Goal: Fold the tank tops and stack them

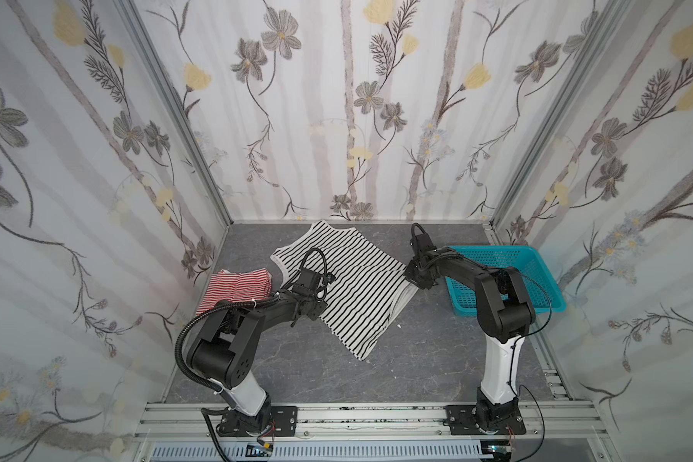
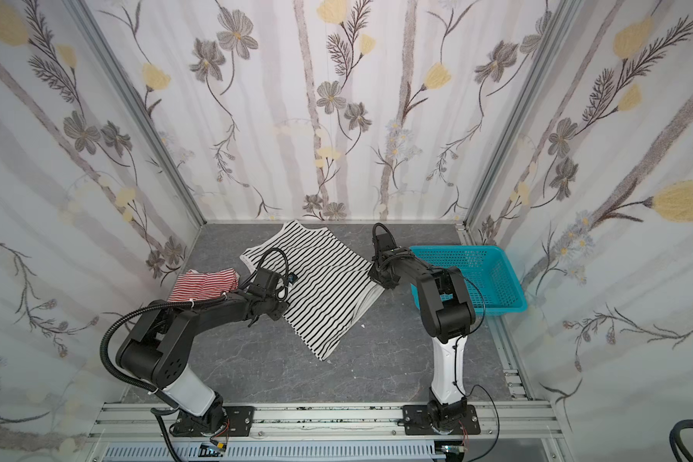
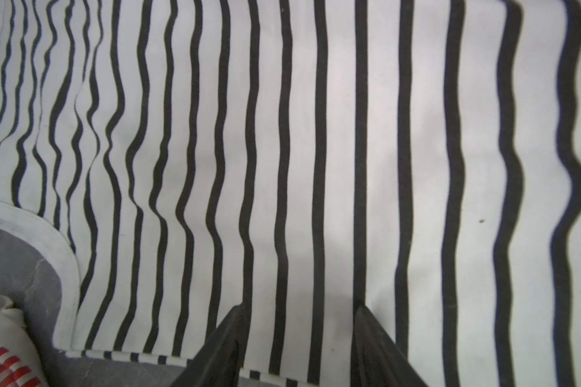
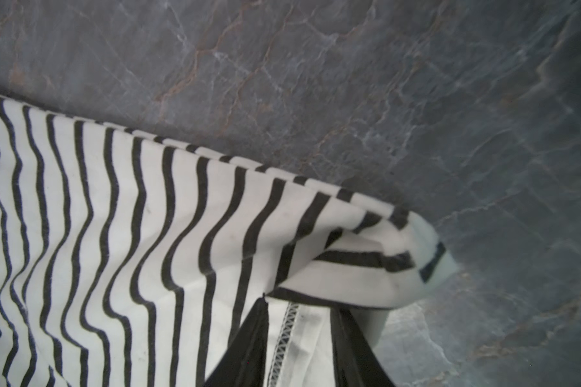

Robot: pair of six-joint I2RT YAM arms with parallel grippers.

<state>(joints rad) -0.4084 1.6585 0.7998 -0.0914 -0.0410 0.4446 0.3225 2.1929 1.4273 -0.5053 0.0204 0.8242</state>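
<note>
Working on the black-and-white top (image 1: 353,280), spread flat and slantwise in the middle of the table (image 1: 417,360), between the red-and-white top (image 1: 237,290) on the left and the turquoise basket (image 1: 537,256) on the right. By the look of it, at the first fold of the second garment, with the red-and-white top already gathered into a small bundle just beside the spread top's left edge. Right gripper (image 4: 301,301) closed narrowly on the corner nearest the basket, stitched hem pinched between the jaws, corner raised off the table and curled over itself. Left gripper (image 3: 299,308) about half open, low over the opposite edge near the white armhole trim, with flat striped cloth showing between the jaws and nothing visibly pinched there. Next, most likely: take a firm pinch on that left edge, then lift both sides together and carry one half over onto the other, keeping the cloth taut enough to avoid wrinkles and dragging as little as possible across the table. After that, fold down to roughly the size of the bundle and lay on top of the red-and-white top.
</note>
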